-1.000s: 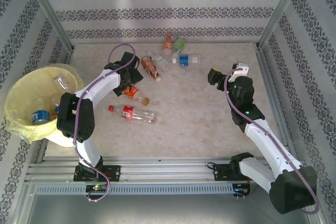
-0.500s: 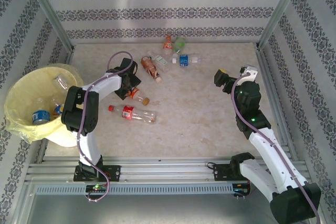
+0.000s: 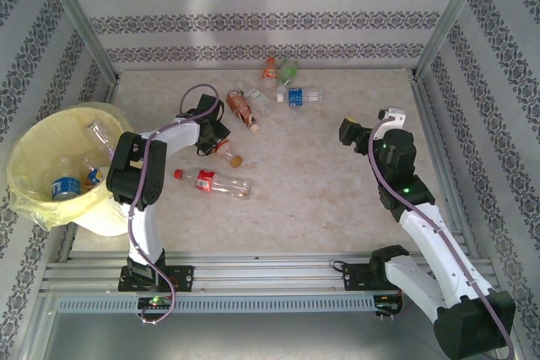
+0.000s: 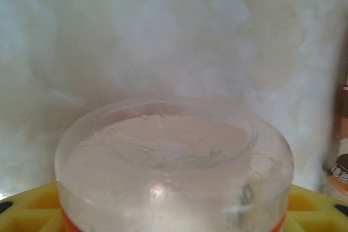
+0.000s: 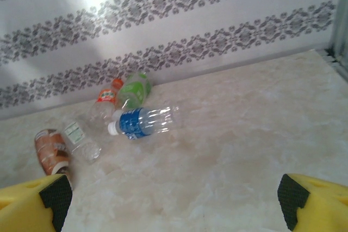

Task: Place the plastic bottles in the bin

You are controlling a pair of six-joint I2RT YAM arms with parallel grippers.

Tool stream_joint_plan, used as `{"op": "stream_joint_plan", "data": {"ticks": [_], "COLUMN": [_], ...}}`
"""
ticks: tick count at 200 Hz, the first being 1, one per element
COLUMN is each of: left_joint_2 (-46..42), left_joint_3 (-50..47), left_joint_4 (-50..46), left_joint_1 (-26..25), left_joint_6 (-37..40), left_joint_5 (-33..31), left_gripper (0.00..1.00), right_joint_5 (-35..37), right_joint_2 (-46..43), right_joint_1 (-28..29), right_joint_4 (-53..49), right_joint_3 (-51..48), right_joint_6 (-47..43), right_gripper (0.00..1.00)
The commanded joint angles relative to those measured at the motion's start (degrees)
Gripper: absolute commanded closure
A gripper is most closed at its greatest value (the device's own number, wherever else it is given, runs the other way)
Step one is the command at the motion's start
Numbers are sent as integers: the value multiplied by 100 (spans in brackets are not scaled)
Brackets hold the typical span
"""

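Orange-labelled bottle point(image 4: 174, 156) lies base-first between the left gripper point(image 3: 211, 141) fingers, which clamp its sides. It is low on the table point(image 3: 312, 179), right of the bin point(image 3: 24, 170). Left arm is folded, reaching forward. Right gripper point(image 5: 174, 202) gapes wide, raised.

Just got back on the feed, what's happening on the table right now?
The left gripper is down on a clear plastic bottle with an orange label, its base between the yellow fingers; whether the grip is tight is unclear. The right gripper hangs open and empty over the beige table. A few bottles lie in the round bin lined with a pale yellow bag; about six loose bottles remain outside.
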Motion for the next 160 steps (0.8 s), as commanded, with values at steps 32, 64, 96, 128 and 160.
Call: {"op": "stream_joint_plan", "data": {"ticks": [32, 64, 96, 128, 160], "left_joint_2": [-309, -631, -1104, -1558, -1976], "left_joint_3": [-41, -67, -128, -3, 117], "left_joint_4": [500, 542, 547, 423, 266], "left_joint_1": [29, 30, 30, 35, 55], "left_joint_6": [595, 790, 919, 1044, 1244], "left_joint_5": [115, 106, 69, 143, 101], "left_gripper": [53, 56, 58, 58, 58], "right_joint_5": [-967, -873, -1032, -1249, -1610], "right_joint_2": [323, 581, 794, 1047, 1303], "right_joint_1": [284, 695, 1033, 1301, 1524], "right_joint_4": [321, 324, 512, 677, 733], "right_joint_3": [261, 423, 497, 608, 798], "right_joint_6": [-498, -766, -1091, -1394, -1668], "right_gripper": [2, 2, 2, 2, 2]}}
